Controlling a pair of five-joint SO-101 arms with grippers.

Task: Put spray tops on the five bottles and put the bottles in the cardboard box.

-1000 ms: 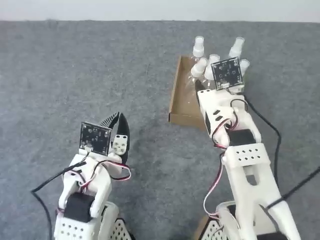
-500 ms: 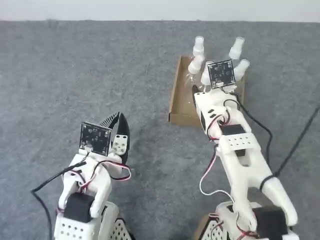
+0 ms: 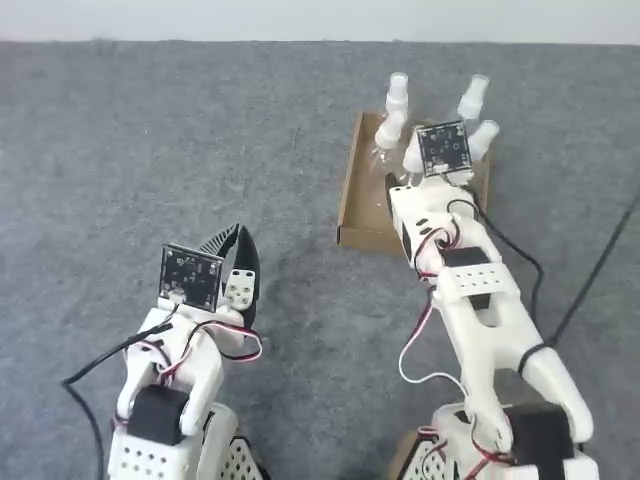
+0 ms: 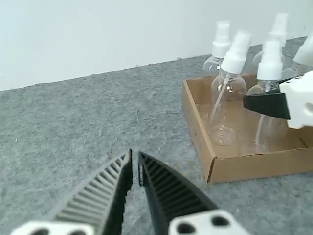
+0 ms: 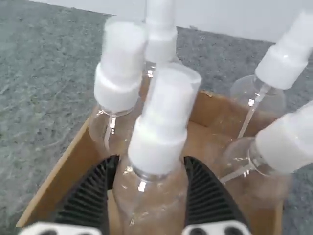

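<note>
The cardboard box [image 3: 352, 180] lies at the back right of the grey mat. Several clear bottles with white spray tops stand in it, such as the far ones [image 3: 398, 92] [image 3: 473, 95]. My right gripper [image 5: 151, 166] is low over the box and shut on the near middle bottle [image 5: 159, 127], one black finger [image 5: 85, 196] pressed against each side. That bottle stands upright inside the box. Its neighbours [image 5: 120, 83] [image 5: 288, 142] crowd close around it. My left gripper [image 4: 135, 155] hovers over bare mat at the front left [image 3: 240, 235], shut with nothing in it.
The box's front wall [image 4: 259, 166] faces the left arm, with open grey mat between them. A white wall runs along the far edge of the mat. Cables trail from both arms near the front edge.
The right arm has lowered into the box, the bottle still between its fingers. The left arm has not moved.
</note>
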